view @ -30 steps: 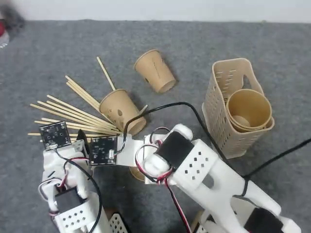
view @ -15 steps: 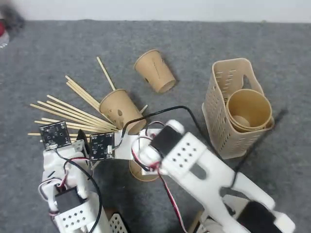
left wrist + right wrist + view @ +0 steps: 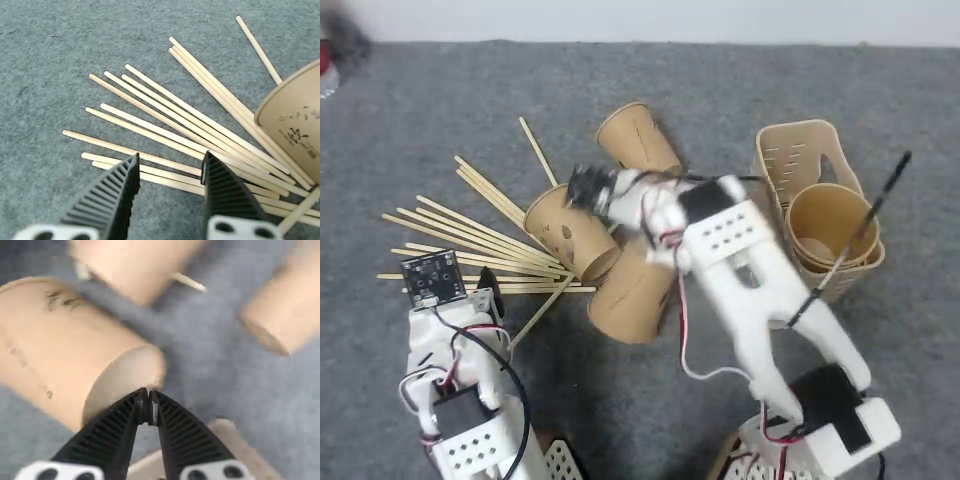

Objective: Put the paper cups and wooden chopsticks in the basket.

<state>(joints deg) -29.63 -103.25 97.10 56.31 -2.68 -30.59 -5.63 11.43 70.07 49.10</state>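
Observation:
Several wooden chopsticks (image 3: 470, 235) fan out on the grey carpet at the left, also seen up close as chopsticks (image 3: 190, 125). My left gripper (image 3: 170, 165) hangs open just above their near ends, seen from above as the left gripper (image 3: 485, 292). Three paper cups lie on their sides: one (image 3: 638, 145) farthest back, one (image 3: 570, 232) on the chopsticks, one (image 3: 630, 290) nearest. My right gripper (image 3: 584, 188) is shut at the far end of the nearest cup. In its own view the right gripper (image 3: 148, 407) is shut and holds nothing, right by a cup's (image 3: 65, 365) base.
The beige slotted basket (image 3: 790, 160) stands at the right with stacked paper cups (image 3: 830, 225) inside. A black cable (image 3: 850, 240) crosses over it. The right arm's white body (image 3: 740, 260) spans the table's middle. A cup's rim (image 3: 300, 135) borders the chopsticks.
The right arm swung away from the front, beside the left gripper, out toward the far cups. The cup it had covered now lies exposed on its side. The left arm stayed still.

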